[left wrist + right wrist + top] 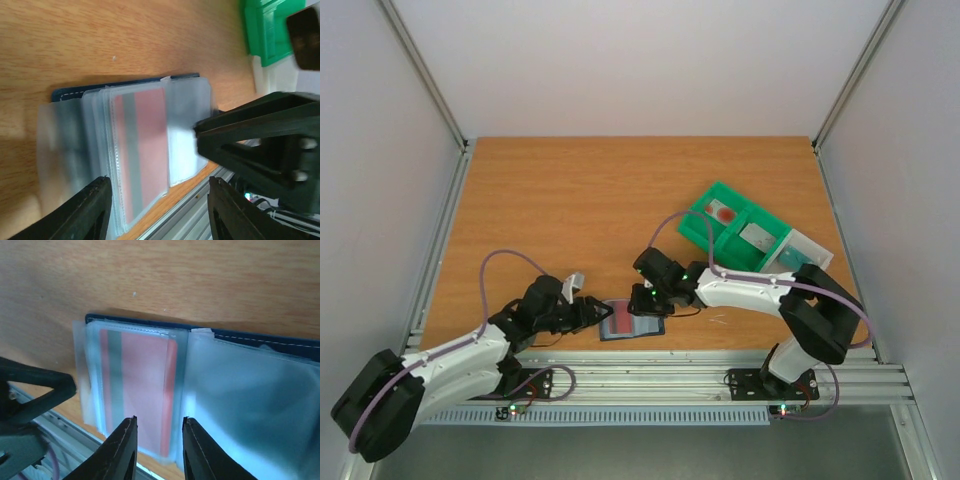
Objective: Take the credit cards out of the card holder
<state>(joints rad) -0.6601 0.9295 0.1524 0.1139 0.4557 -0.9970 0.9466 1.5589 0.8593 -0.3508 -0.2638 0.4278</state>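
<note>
The card holder [632,322] lies open near the table's front edge, its dark blue cover [260,340] under clear plastic sleeves [187,130]. One sleeve holds a red credit card [142,150] with a grey stripe [137,390]. My left gripper [157,202] is half open, its jaws over the sleeves' near edge. From the other side my right gripper [159,427] hovers over the red card's lower edge, jaws narrowly apart and holding nothing. Its black body [260,145] shows in the left wrist view. In the top view the two grippers [592,313] [645,298] flank the holder.
A green compartmented tray [692,228] stands at the back right, holding a whitish card with a red blotch [723,212] and a greyish card [757,237]. An aluminium rail [720,365] runs right along the table's front edge next to the holder.
</note>
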